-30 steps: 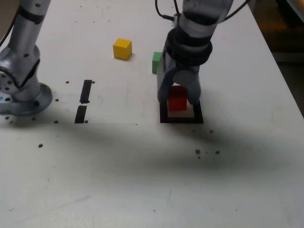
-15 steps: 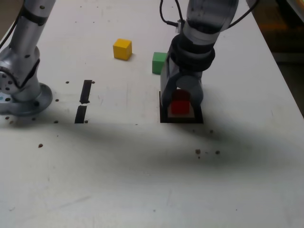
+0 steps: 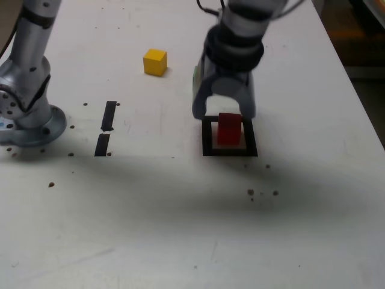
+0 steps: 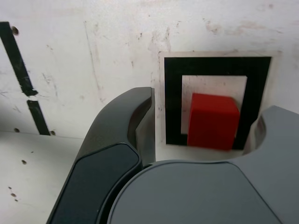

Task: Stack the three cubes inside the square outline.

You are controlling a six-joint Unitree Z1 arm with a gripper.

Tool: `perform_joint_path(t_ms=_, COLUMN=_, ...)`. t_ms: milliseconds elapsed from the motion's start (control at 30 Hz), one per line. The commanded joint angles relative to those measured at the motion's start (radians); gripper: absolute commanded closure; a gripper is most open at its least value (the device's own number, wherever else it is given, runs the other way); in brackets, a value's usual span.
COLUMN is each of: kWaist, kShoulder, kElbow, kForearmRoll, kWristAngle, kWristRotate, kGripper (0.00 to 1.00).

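The red cube (image 3: pixel 228 128) stands on the white centre of the square outline (image 3: pixel 229 151), free of any grip. In the wrist view the red cube (image 4: pixel 212 121) sits toward one side of the outline (image 4: pixel 173 102). My gripper (image 3: pixel 224 112) hangs just above and behind the cube, open, with a finger on each side and touching nothing. In the wrist view the gripper (image 4: pixel 205 135) shows its dark fingers (image 4: pixel 140 121) spread wide of the cube. The yellow cube (image 3: pixel 155 62) lies far back toward the exterior view's left. Only a green sliver of the green cube (image 3: pixel 195 77) shows behind the gripper.
The arm's grey base (image 3: pixel 27 114) stands at the exterior view's left. Two short black tape strips (image 3: pixel 108 115) (image 3: pixel 102 144) lie beside it, also seen in the wrist view as strips (image 4: pixel 16 60). The table's edge (image 3: pixel 361 102) runs down the exterior view's right.
The gripper opened, let go of the red cube inside the outline, and rose up and back. The green cube is now mostly hidden behind it.
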Motion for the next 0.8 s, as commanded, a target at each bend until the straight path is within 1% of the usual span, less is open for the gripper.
perform_joint_path(t_ms=0, kWaist=0.002, kShoulder=-0.043, kElbow=-0.006, kForearmRoll=0.005, kWristAngle=0.011, kWristRotate=0.019, kGripper=0.0)
perform_joint_path(t_ms=133, kWaist=0.028, kShoulder=-0.139, kElbow=0.011, kForearmRoll=0.011, kWristAngle=0.041, kWristRotate=0.067, kGripper=0.0)
perform_joint_path(t_ms=233, kWaist=0.079, kShoulder=-0.203, kElbow=0.049, kForearmRoll=0.014, kWristAngle=0.063, kWristRotate=0.109, kGripper=0.0)
perform_joint_path(t_ms=300, kWaist=0.12, kShoulder=-0.227, kElbow=0.071, kForearmRoll=0.015, kWristAngle=0.08, kWristRotate=0.144, kGripper=0.01)
perform_joint_path(t_ms=433, kWaist=0.213, kShoulder=-0.228, kElbow=0.096, kForearmRoll=0.023, kWristAngle=0.109, kWristRotate=0.241, kGripper=0.01)
perform_joint_path(t_ms=567, kWaist=0.281, kShoulder=-0.222, kElbow=0.131, kForearmRoll=0.021, kWristAngle=0.128, kWristRotate=0.31, kGripper=0.01)
perform_joint_path(t_ms=667, kWaist=0.327, kShoulder=-0.229, kElbow=0.178, kForearmRoll=0.004, kWristAngle=0.144, kWristRotate=0.351, kGripper=0.01)
perform_joint_path(t_ms=767, kWaist=0.377, kShoulder=-0.236, kElbow=0.24, kForearmRoll=-0.031, kWristAngle=0.151, kWristRotate=0.392, kGripper=0.0)
